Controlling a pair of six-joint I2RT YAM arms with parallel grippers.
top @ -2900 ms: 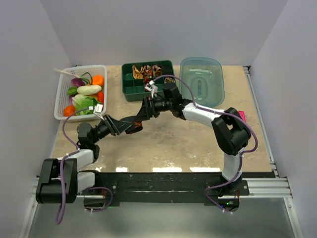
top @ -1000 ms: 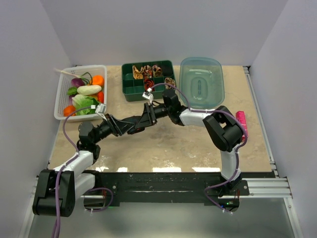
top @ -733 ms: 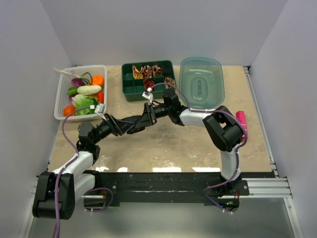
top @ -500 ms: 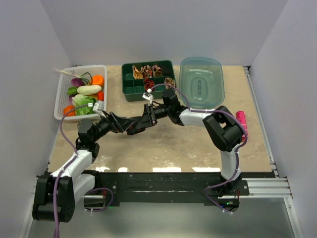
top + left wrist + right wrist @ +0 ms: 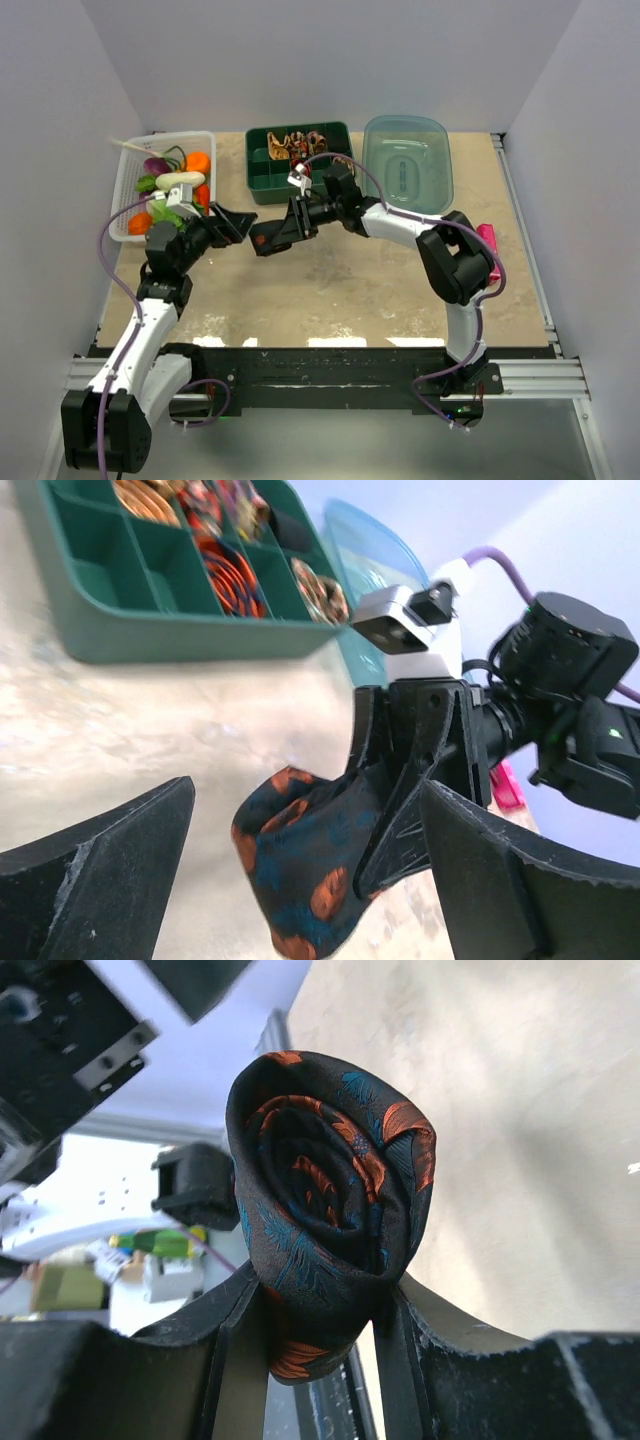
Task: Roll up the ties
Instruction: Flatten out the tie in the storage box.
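Rolled tie [image 5: 266, 240] [image 5: 303, 865] [image 5: 330, 1200]: black fabric with orange-red and blue pattern, wound into a tight coil. It is held above mid-counter, slightly left of centre, near side of the green tray [image 5: 262, 172] [image 5: 80, 595].

Right gripper [image 5: 276, 236] [image 5: 362, 820] [image 5: 320, 1345]: clenched on the rolled tie, one finger on each side of the coil. The right wrist view shows the spiral end-on, with its lower part pinched between the fingers. The arm reaches in from the right, across the counter [image 5: 370, 290].

Left gripper [image 5: 236, 225] [image 5: 305, 790]: released, fingers spread wide. In its own view the coil hangs between the two fingers, with a clear gap on the left side. From above it sits just left of the coil. The coil does not touch the counter.

Coiled ties [image 5: 300, 145] [image 5: 228, 575]: tan, red and dark ones fill the tray's far and right compartments, while its left compartments show bare green.

Other items: a white basket [image 5: 128, 195] of toy vegetables at far left, a clear blue lid [image 5: 408, 175] just right of the tray, and a pink bar [image 5: 488, 238] near the right edge.
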